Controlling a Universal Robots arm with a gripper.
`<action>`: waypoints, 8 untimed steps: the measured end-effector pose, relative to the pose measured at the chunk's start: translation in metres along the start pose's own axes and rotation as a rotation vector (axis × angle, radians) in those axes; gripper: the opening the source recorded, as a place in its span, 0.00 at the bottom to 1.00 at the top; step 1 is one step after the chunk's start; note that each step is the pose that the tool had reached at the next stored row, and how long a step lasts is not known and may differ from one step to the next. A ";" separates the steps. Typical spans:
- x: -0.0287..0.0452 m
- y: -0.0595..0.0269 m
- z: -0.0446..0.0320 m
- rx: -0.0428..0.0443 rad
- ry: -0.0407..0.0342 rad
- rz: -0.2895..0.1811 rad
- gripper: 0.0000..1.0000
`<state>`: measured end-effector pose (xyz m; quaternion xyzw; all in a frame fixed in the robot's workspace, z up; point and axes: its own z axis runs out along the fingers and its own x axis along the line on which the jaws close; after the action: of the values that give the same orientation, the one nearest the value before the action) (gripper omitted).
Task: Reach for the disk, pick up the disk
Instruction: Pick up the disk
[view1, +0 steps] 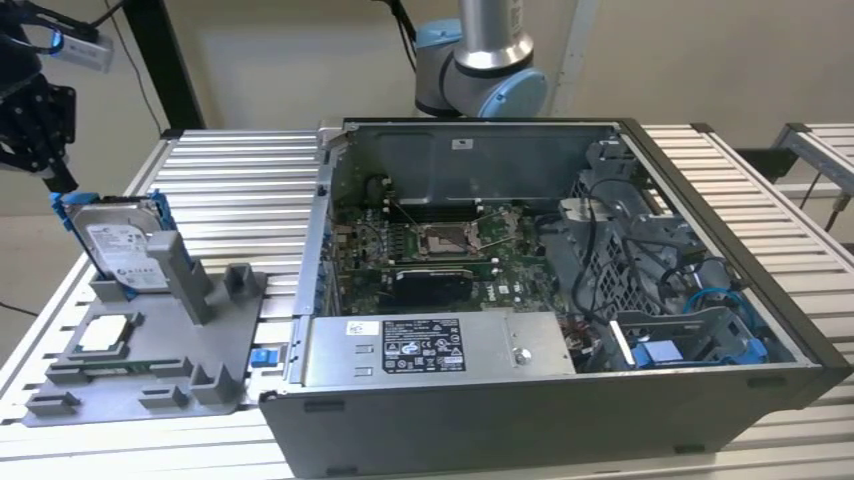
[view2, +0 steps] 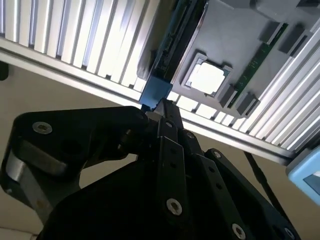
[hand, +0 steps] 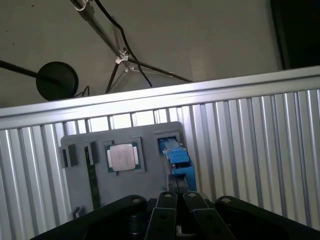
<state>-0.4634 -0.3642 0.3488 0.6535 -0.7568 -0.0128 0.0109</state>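
Note:
The disk (view1: 120, 245) stands upright in a slot of the grey holder (view1: 160, 350) at the exterior view's left, silver with a white label and a blue frame. In both wrist views it shows edge-on as a blue strip: the disk (hand: 177, 159) in the first, the disk (view2: 156, 91) in the second. My black gripper (view1: 54, 175) hangs just above and to the left of the disk's top corner. In the first wrist view the gripper (hand: 178, 194) has its fingers drawn together with nothing between them, and in the second wrist view the gripper (view2: 162, 106) tip lies close to the blue frame.
A small square silver chip (view1: 107, 335) lies in the holder beside the disk. An open computer case (view1: 534, 290) stands on the slatted metal table (view1: 240, 180) to the exterior view's right of the holder. The table edge runs close to the exterior view's left of the holder.

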 end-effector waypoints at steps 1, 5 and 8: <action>-0.0004 -0.0022 0.0001 -0.0001 0.0001 -0.002 0.00; -0.0014 -0.0096 0.0002 0.0000 0.0003 -0.009 0.00; -0.0015 -0.0097 0.0002 -0.0001 0.0000 -0.011 0.00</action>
<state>-0.4536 -0.3642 0.3483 0.6576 -0.7532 -0.0129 0.0108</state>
